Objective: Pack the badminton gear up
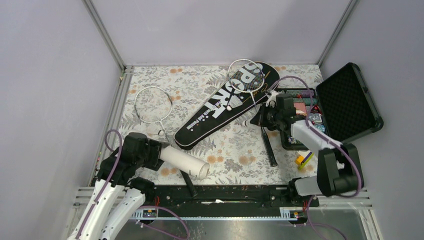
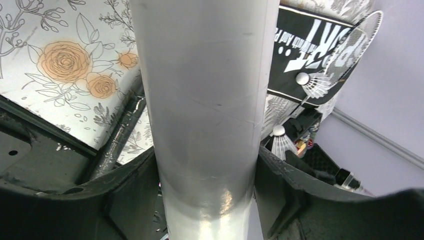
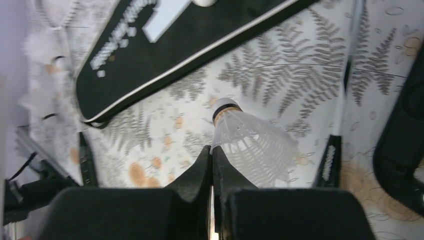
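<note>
My left gripper [image 1: 162, 151] is shut on the white cardboard tube [image 1: 186, 163], which is held up over the near left of the table. In the left wrist view the tube [image 2: 205, 100] fills the gap between both fingers [image 2: 205, 192]. My right gripper [image 1: 269, 106] is shut on the skirt edge of a white shuttlecock [image 3: 250, 145], just above the table by the bag's right side. The black "SPORT" bag [image 1: 227, 102] lies diagonally in the middle, with a second shuttlecock [image 1: 228, 107] on it. One racket [image 1: 152, 104] lies at the left. The other racket [image 1: 245, 75] rests its head on the bag.
An open black hard case [image 1: 345, 102] with coloured chips stands at the right edge. A small yellow object [image 1: 303, 159] lies near the right arm's base. The right racket's black handle [image 1: 268, 147] lies beside the right gripper. Metal frame rails border the table.
</note>
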Controlling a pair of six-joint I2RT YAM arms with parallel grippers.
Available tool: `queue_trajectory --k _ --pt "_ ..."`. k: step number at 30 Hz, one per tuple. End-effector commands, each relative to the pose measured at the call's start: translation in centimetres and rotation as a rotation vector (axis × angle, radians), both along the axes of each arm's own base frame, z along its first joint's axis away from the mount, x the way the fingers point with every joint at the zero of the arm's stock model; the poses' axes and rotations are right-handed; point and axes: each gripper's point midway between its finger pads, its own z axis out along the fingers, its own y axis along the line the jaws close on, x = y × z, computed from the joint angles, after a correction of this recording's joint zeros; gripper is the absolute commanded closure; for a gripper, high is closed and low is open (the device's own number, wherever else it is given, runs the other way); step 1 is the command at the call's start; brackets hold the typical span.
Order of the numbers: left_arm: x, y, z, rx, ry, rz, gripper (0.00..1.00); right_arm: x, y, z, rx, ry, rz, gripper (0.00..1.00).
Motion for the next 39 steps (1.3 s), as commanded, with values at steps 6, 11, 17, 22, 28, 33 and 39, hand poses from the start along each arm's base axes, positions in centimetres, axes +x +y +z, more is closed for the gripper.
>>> queue_trajectory --k 6,11,17,22,28,33,39 --pt "1.1 0.0 3.3 -0.088 -0.020 0.126 0.72 -5.1 1.8 12.7 0.196 -0.438 0.098 1.00" --pt "2.0 -0.5 4.7 -0.102 -0.016 0.124 0.72 -10.5 2.8 17.1 0.245 -0.681 0.202 1.00" --pt "3.7 0.0 7.5 -0.100 -0.067 0.186 0.73 -15.9 3.7 20.0 0.318 -0.922 0.330 1.00" --pt "4.9 0.3 8.9 -0.092 -0.085 0.224 0.73 -18.8 3.2 22.0 0.317 -0.995 0.414 1.00" --pt "6.0 -0.6 9.1 -0.109 -0.112 0.191 0.73 -20.7 3.6 23.8 0.400 -0.978 0.470 1.00" --pt "6.0 -0.3 8.7 -0.126 -0.130 0.220 0.73 -20.0 4.5 23.5 0.396 -0.949 0.502 1.00" --pt "6.4 -0.4 8.7 -0.092 -0.147 0.189 0.71 -21.0 5.3 25.4 0.486 -0.920 0.513 1.00"
